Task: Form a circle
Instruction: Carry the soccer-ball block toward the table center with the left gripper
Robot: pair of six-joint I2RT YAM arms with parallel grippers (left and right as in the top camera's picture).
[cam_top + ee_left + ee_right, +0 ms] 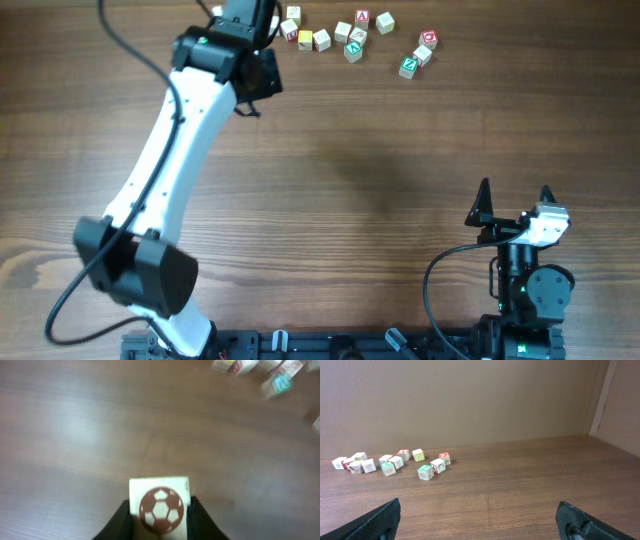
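L gripper (160, 521) clamps soccer-ball cube (159, 502); cube group (280, 382) lies upper right in wrist frame, near. R gripper (514, 198) agape, far.

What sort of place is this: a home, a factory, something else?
Probably a robotics lab bench. A left arm and a right arm stand at a wooden table, the left tool shut on a football cube; small wooden cubes lie scattered at the far edge; a plain brown wall stands behind.
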